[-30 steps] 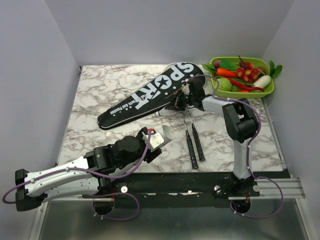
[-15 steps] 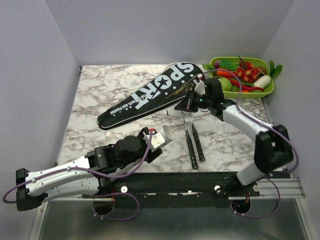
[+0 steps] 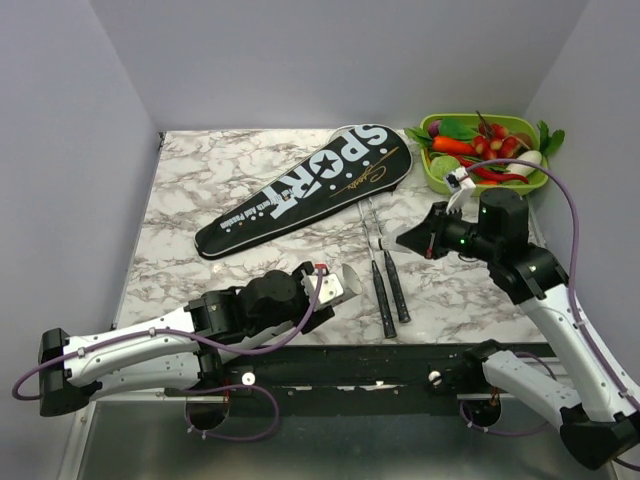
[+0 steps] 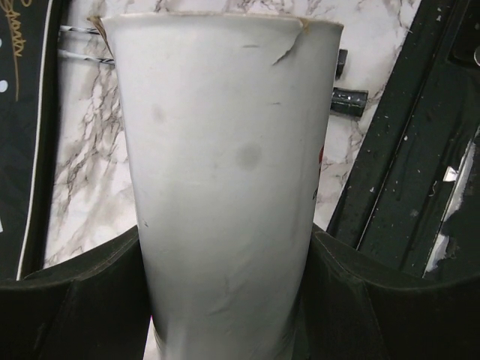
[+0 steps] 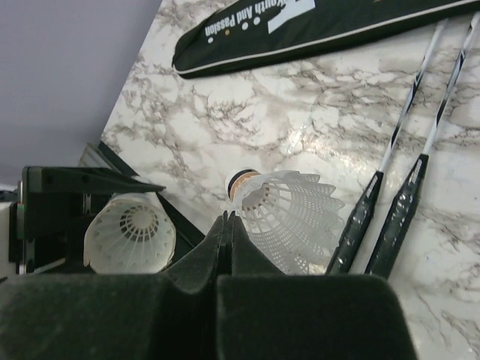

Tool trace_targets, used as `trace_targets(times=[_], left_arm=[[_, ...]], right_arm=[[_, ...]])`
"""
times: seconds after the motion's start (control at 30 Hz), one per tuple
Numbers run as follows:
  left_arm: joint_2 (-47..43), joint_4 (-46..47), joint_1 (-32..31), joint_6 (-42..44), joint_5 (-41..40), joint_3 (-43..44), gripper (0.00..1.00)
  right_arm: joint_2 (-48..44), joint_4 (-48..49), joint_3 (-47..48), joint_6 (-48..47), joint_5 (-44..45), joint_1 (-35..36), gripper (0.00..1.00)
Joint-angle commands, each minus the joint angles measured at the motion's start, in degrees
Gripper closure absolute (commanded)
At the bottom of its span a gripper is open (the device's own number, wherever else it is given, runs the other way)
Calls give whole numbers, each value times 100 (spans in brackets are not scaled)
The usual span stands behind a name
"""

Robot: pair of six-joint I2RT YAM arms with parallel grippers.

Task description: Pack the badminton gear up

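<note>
The black cover lettered "SPORT" lies diagonally on the marble table. Two rackets lie side by side just right of it, black handles towards me and thin shafts running up to the cover's wide end. My right gripper hovers right of the rackets, shut on the skirt of a white shuttlecock. My left gripper is shut on a white tube near the table's front edge. The tube's open mouth shows another shuttlecock inside. The cover shows left of the tube.
A green tray of toy vegetables stands at the back right corner. The black mounting rail runs along the table's near edge. Grey walls close in the left, back and right.
My right arm has drawn back from the cover's wide end to the right and towards me. My left arm has shifted slightly right with the tube.
</note>
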Motion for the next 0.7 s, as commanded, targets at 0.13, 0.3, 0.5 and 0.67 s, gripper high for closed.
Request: trace_targets(times=[0.13, 0.3, 0.5, 0.67], left_arm=[[158, 56, -25, -168, 649, 80, 100], [140, 109, -16, -186, 710, 53, 100], [140, 109, -25, -168, 737, 62, 100], [105, 83, -25, -168, 667, 79, 100]], right_arm=[[-481, -1688, 453, -680, -956, 44, 100], [-551, -1847, 664, -698, -1581, 70, 99], [-376, -1646, 735, -504, -1705, 333, 99], [-183, -1364, 709, -311, -1486, 817, 100]])
